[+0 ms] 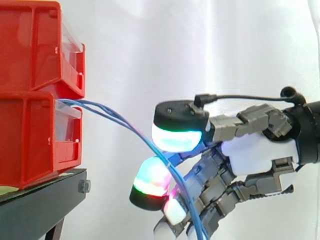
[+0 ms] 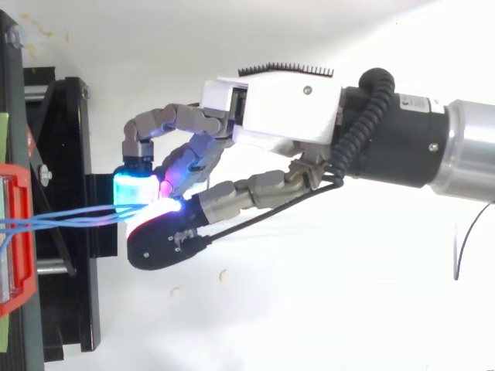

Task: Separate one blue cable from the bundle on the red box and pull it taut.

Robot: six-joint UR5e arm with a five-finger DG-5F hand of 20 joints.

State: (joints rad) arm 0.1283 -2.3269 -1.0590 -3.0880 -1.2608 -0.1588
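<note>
Stacked red bins on a black stand before a white curtain; the hand pinches blue cables, running from the lower bin, between curled thumb and fingers.

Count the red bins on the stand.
2. The upper bin is stacked on the lower bin, which rests on the black stand; others may lie beyond the frame's top edge.
</note>
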